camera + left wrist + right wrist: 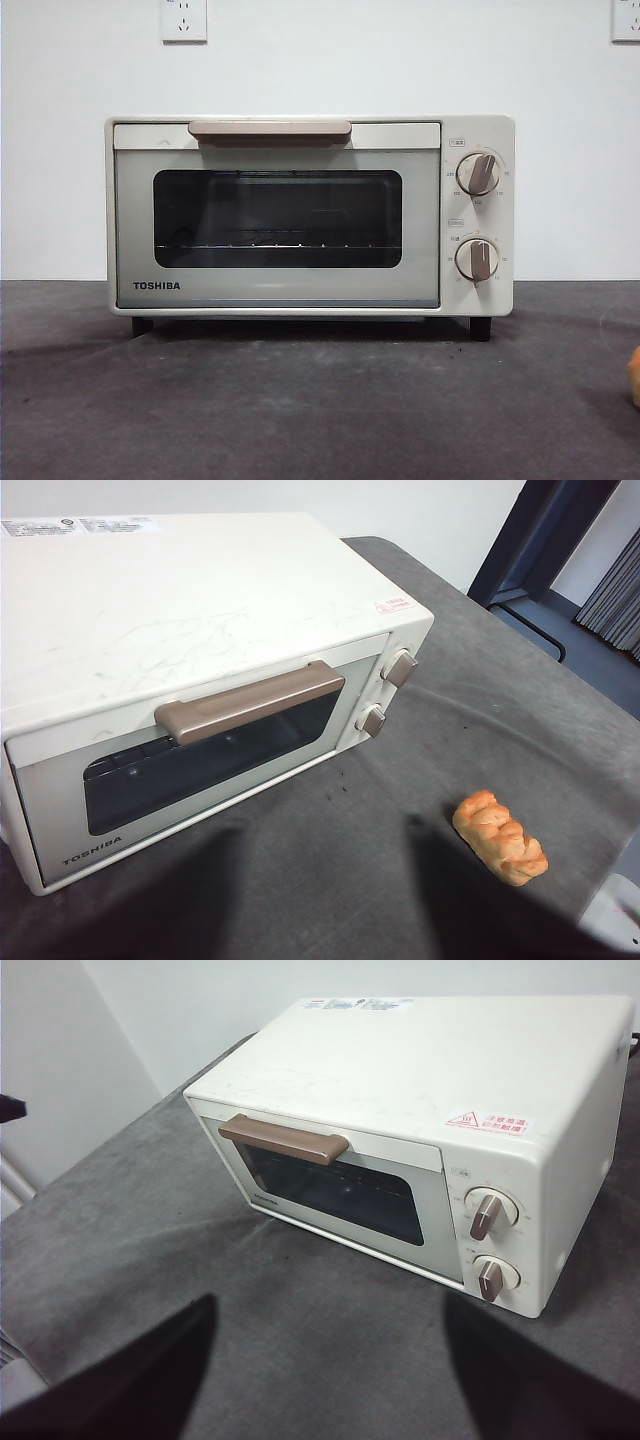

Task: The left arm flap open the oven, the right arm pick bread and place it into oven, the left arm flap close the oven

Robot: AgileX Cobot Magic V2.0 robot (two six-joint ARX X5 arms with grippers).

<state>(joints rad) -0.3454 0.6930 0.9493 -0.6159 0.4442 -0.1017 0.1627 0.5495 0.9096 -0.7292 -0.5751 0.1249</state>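
Note:
The cream-white TOSHIBA oven (pixel 300 215) stands on the dark grey cloth with its glass door shut and the beige bar handle (pixel 270 129) at the top. It also fills much of both wrist views, oven (pixel 190 630) and oven (pixel 420 1110). The bread (pixel 500 837), a golden-orange lumpy bun, lies on the cloth off the oven's knob side; only its edge, bread (pixel 634 376), shows in the front view. My left gripper (pixel 325 880) hovers open above the cloth in front of the oven door. My right gripper (pixel 328 1360) hangs open, well back from the oven's front. Neither arm shows in the front view.
The oven's two round knobs (pixel 478 215) sit on the right of its face. A white wall with a power socket (pixel 184 20) rises behind it. The grey cloth (pixel 300 410) stretches in front of the oven. A dark doorway (pixel 545 540) lies beyond the table.

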